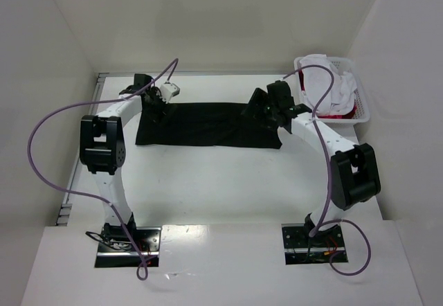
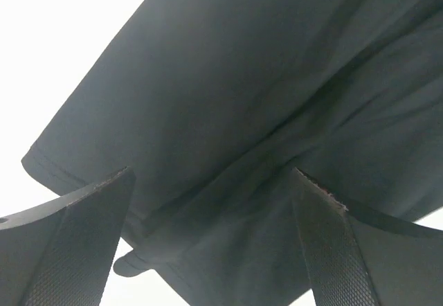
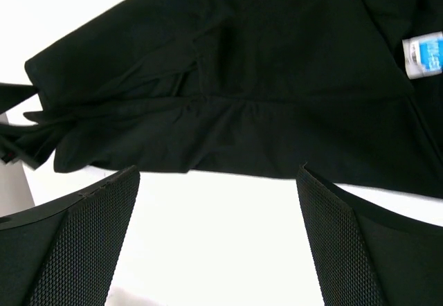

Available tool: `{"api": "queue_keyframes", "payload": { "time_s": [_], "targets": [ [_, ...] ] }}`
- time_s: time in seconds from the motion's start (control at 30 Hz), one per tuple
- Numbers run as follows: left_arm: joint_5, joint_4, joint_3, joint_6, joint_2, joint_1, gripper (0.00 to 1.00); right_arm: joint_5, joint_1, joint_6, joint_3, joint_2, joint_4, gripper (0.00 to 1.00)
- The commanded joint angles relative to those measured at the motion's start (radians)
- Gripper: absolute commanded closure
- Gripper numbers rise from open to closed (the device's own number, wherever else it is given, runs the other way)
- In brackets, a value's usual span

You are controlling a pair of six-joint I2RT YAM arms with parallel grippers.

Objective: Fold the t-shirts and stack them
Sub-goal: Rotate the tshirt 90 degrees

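Note:
A black t-shirt point(image 1: 208, 124) lies folded into a long flat band across the far middle of the table. My left gripper point(image 1: 158, 109) is open just above its left end; in the left wrist view point(image 2: 211, 230) the black cloth point(image 2: 242, 112) fills the space between the jaws. My right gripper point(image 1: 266, 115) is open over its right end; in the right wrist view point(image 3: 218, 230) the jaws stand over bare table just short of the shirt's edge point(image 3: 228, 91), with its blue label point(image 3: 423, 55) showing. White and red shirts point(image 1: 331, 84) are heaped in the basket.
A white plastic lattice basket point(image 1: 362, 112) stands at the far right corner against the wall. White walls enclose the table on the left, back and right. The arm bases point(image 1: 128, 240) sit at the near edge.

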Motion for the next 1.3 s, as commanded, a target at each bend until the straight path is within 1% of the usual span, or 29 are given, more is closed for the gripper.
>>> {"api": "queue_keyframes", "payload": {
  "time_s": [0.0, 0.13, 0.2, 0.3, 0.5, 0.53, 0.57, 0.6, 0.67, 0.8, 0.93, 0.97, 1.13, 1.27],
  "targets": [
    [-0.073, -0.031, 0.061, 0.096, 0.051, -0.014, 0.00, 0.020, -0.001, 0.041, -0.033, -0.067, -0.005, 0.01],
    [-0.073, -0.055, 0.086, 0.096, 0.085, -0.014, 0.00, 0.011, -0.001, 0.061, -0.055, -0.021, -0.005, 0.01],
    [-0.134, -0.081, 0.095, 0.082, 0.112, -0.028, 0.00, 0.020, -0.001, 0.070, -0.055, 0.017, -0.005, 0.01],
    [-0.170, -0.103, 0.083, 0.056, 0.121, -0.050, 0.00, 0.031, -0.001, 0.070, -0.055, 0.046, 0.023, 0.01],
    [-0.222, -0.159, 0.060, -0.065, 0.121, -0.084, 0.00, 0.041, -0.001, 0.070, -0.032, 0.134, 0.046, 0.01],
    [-0.251, -0.175, 0.060, -0.091, 0.121, -0.095, 0.00, 0.041, -0.001, 0.070, -0.032, 0.144, 0.046, 0.01],
    [-0.251, -0.196, 0.084, -0.151, 0.146, -0.095, 0.00, 0.041, -0.001, 0.070, -0.032, 0.154, 0.056, 0.01],
    [-0.251, -0.242, 0.096, -0.174, 0.155, -0.095, 0.00, 0.041, -0.001, 0.070, -0.032, 0.163, 0.065, 0.01],
    [-0.260, -0.268, 0.096, -0.227, 0.164, -0.106, 0.00, 0.041, -0.001, 0.070, -0.032, 0.190, 0.075, 0.01],
    [-0.256, -0.269, 0.012, -0.307, 0.115, -0.139, 0.01, 0.041, -0.001, 0.070, 0.005, 0.241, 0.086, 0.01],
    [-0.217, -0.249, -0.042, -0.399, 0.097, -0.120, 0.01, 0.041, -0.001, 0.059, 0.037, 0.275, 0.096, 0.01],
    [-0.205, -0.249, -0.055, -0.400, 0.097, -0.120, 0.01, 0.041, -0.001, 0.059, 0.037, 0.284, 0.105, 0.01],
    [-0.205, -0.249, -0.124, -0.453, 0.054, -0.196, 0.01, 0.077, -0.001, 0.059, 0.092, 0.332, 0.105, 0.01],
    [-0.196, -0.249, -0.192, -0.493, -0.018, -0.236, 0.01, 0.087, -0.001, 0.029, 0.160, 0.393, 0.090, 0.01]
  ]
}}
